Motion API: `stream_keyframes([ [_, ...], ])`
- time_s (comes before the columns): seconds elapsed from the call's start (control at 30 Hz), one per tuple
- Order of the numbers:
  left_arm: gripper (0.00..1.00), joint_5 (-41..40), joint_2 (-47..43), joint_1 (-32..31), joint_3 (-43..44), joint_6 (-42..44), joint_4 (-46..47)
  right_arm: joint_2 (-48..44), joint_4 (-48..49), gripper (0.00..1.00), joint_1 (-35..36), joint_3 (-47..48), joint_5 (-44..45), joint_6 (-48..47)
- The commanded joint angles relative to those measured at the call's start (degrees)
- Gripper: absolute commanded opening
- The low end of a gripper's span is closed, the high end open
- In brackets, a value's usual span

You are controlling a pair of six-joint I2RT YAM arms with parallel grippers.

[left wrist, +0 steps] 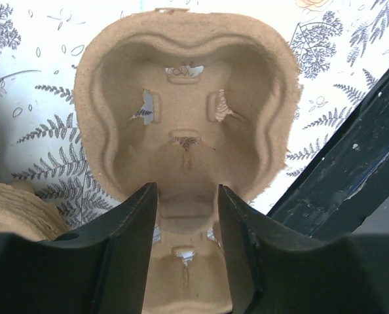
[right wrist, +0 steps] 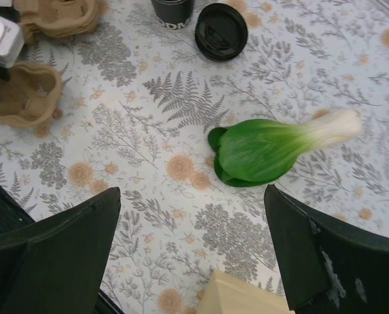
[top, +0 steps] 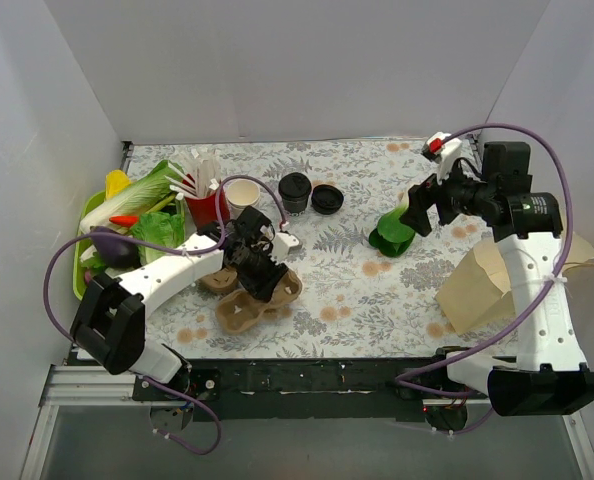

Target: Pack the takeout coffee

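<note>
The takeout coffee [top: 294,192] stands at the back centre with a black lid; its side looks dark grey in the right wrist view [right wrist: 173,10]. My left gripper [top: 262,262] is down over a brown pulp cup carrier [top: 282,287]. In the left wrist view the gripper [left wrist: 185,196] has its jaws partly open around the narrow waist of the carrier [left wrist: 181,98]. My right gripper [top: 417,210] is open and empty above the table, and in its own view [right wrist: 192,196] it is near a bok choy [right wrist: 266,147].
A loose black lid [top: 327,199], a lidless cream cup [top: 242,197] and a red cup [top: 205,207] of utensils stand beside the coffee. More carriers [top: 239,312] lie near the front. A paper bag [top: 477,285] lies right. A green tray [top: 80,270] of vegetables is left.
</note>
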Motion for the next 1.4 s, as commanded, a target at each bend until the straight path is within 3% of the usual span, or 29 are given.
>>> stream_keyframes([
  [0.0, 0.48, 4.71, -2.67, 0.12, 1.9, 3.6, 0.0, -0.49, -6.78, 0.98, -0.36, 9.08, 9.75, -2.82],
  [0.1, 0.56, 9.46, -1.09, 0.12, 6.89, 2.55, 0.26, -1.19, -7.67, 0.98, -0.28, 13.65, 18.01, -2.39],
  [0.17, 0.68, 11.92, 0.4, 0.12, 9.37, 0.72, 0.96, -0.84, -10.72, 0.98, -0.97, 16.73, 23.65, -2.12],
  [0.4, 0.7, 14.65, 4.62, 0.12, 17.9, -4.48, 3.07, -2.51, -20.49, 0.98, -3.09, 25.01, 37.79, -5.99],
  [0.63, 0.7, 17.37, 5.86, 0.12, 20.54, -7.03, 5.8, -9.1, -22.0, 0.97, -4.67, 17.82, 49.92, -13.88],
  [0.97, 0.7, 19.14, 5.68, 0.12, 18.96, -7.82, 9.14, -9.81, -18.32, 0.94, -5.46, 5.68, 51.26, -27.86],
  [1.2, 0.7, 19.93, 5.42, 0.12, 18.17, -8.26, 10.37, -3.76, -17.96, 0.91, -7.13, 5.85, 43.26, -43.07],
  [1.37, 0.7, 19.05, 4.72, 0.12, 17.73, -7.82, 10.11, -0.66, -22.79, 0.82, -7.83, 6.22, 37.02, -53.94],
])
